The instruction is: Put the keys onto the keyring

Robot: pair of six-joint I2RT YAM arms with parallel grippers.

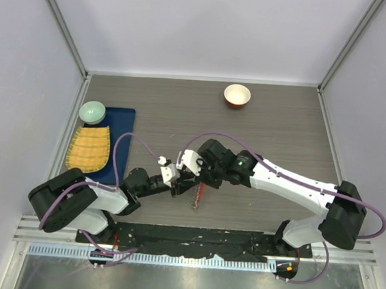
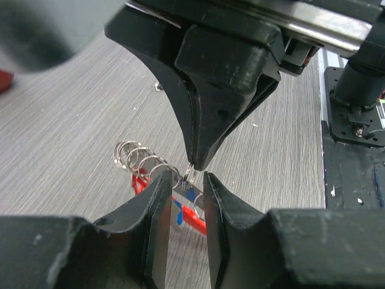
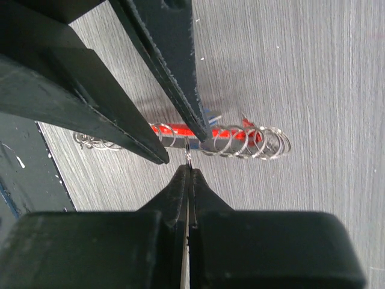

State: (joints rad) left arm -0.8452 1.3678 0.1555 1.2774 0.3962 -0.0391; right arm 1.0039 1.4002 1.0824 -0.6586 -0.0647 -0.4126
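Right gripper (image 3: 188, 171) jaws pressed together, pinching a tiny ring (image 3: 188, 159). Left gripper (image 2: 184, 180) jaws apart, straddling the blue key (image 2: 191, 194), no clear grip. Keyring (image 2: 141, 159) hangs above the table (image 1: 281, 125) just by both tips. Risk: the tips nearly touch, so a nudge could knock the ring loose or drag the keyring. Base rail (image 1: 192, 238) is near; open room lies farther out.

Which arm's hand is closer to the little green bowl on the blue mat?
Left. The left hand sits right of and below the green bowl in the top view; the right hand meets it at the keyring, just farther right.
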